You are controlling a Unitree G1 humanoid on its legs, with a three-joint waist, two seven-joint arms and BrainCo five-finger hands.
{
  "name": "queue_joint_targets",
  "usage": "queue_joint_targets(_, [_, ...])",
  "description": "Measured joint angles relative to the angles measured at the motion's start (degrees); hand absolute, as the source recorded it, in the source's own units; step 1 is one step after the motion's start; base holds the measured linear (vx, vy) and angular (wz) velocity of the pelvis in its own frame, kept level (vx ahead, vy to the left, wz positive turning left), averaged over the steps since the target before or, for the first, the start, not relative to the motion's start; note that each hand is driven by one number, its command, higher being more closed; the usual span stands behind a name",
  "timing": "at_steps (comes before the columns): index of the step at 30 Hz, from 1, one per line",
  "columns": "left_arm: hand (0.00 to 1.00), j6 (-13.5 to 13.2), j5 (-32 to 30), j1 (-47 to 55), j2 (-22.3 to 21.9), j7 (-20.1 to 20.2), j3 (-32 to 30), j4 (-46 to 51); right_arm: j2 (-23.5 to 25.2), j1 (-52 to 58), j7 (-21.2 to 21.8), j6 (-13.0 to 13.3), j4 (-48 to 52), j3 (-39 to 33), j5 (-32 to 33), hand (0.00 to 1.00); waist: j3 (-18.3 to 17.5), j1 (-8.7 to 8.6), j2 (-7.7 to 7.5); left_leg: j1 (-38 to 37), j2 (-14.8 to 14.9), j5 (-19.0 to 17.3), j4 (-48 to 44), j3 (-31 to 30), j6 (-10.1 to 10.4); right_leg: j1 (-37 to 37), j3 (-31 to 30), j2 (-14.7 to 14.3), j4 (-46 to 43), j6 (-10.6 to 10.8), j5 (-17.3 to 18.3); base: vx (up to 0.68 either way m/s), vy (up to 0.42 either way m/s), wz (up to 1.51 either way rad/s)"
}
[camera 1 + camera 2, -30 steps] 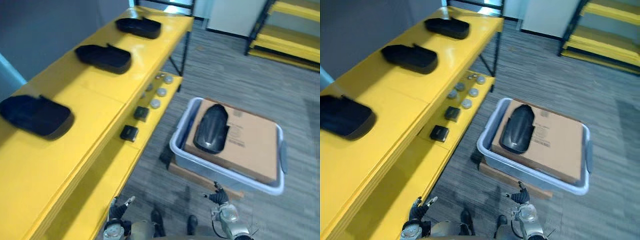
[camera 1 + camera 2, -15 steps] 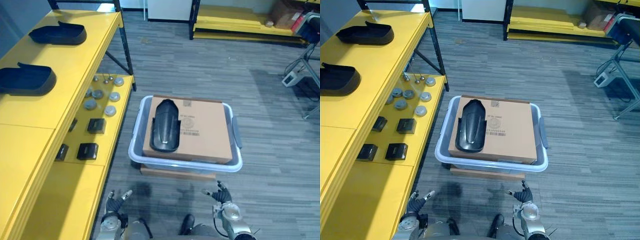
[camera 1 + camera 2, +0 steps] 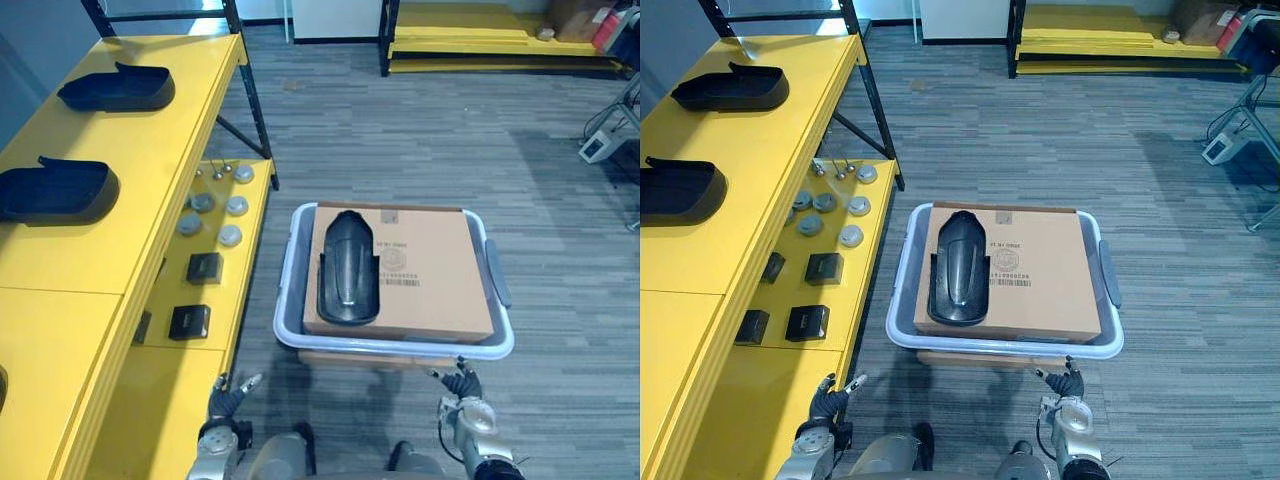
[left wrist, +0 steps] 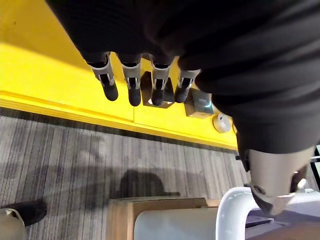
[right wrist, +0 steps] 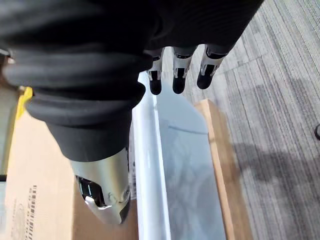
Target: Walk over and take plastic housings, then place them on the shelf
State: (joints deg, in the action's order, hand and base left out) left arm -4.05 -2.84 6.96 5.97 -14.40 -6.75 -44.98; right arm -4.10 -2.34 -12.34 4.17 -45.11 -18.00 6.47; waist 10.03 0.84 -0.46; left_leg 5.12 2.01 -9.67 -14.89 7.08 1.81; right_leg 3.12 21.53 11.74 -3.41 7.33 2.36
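Left eye view: grey floor [image 3: 420, 130] lies open beyond and to the right of the white bin [image 3: 390, 347], with the yellow shelf [image 3: 70, 250] just beside its left rim. The bin holds a cardboard box [image 3: 430, 280], and one black plastic housing [image 3: 348, 268] lies on the box's left half. Three shelf housings [image 3: 117, 88] rest on the top tier. Small parts [image 3: 204, 267] on the lower tier are partly hidden. Left hand [image 3: 228, 396] and right hand [image 3: 462, 383] hang low, fingers straight, holding nothing.

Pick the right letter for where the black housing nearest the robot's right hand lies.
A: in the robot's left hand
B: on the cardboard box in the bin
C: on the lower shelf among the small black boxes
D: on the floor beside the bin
B: the black housing lies on top of the cardboard box, which sits inside the grey bin.
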Motion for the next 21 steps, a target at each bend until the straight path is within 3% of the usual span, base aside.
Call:
queue_joint_targets(3, [0.00,0.05,0.00,1.48,0.00,0.31,-0.61,0.01,-0.49,1.35,-0.36,-0.03,3.95,-3.47,0.86,0.00,-0.61,-0.03,-0.31,-0.56,-0.11,0.31,2.07,0.37,-0.50,-0.39,-1.15,-0.32,1.35,-0.12,-0.93,-0.01,0.007,-0.23])
queue_joint_targets(10, [0.00,0.07,-0.03,3.65,-0.19,0.59,-0.60,-0.05,-0.70,5.73,-5.45,1.04,26.63,-6.67,-0.21,0.00,-2.67,-0.98,-1.44,-2.43,-1.21,2.74,7.43,1.07,-1.43,-0.42,-2.22,-0.35,3.74,-0.43,-2.41,0.01,0.002,-0.09])
queue_joint_targets(16, [0.00,-0.22,-0.07,4.69,-0.44,0.75,0.61,-0.37,-0.66,4.74,-5.14,2.11,34.87,1.76,-5.99,0.00,-3.13,-1.10,-2.00,-4.22,-1.30,4.71,11.47,1.28,-1.30,-0.39,-2.63,-0.77,4.46,-1.14,-2.93,0.00,-0.004,-0.02])
queue_joint_targets(21, [0.00,-0.82,-0.07,4.86,-0.68,0.72,1.04,-0.50,-0.68,-1.70,-4.65,1.65,34.60,11.29,-13.04,0.00,-3.13,0.25,-2.01,-4.20,-1.92,6.63,14.03,0.63,-1.57,-0.65,-2.22,-0.68,5.64,-1.17,-3.86,-0.03,-0.002,0.06])
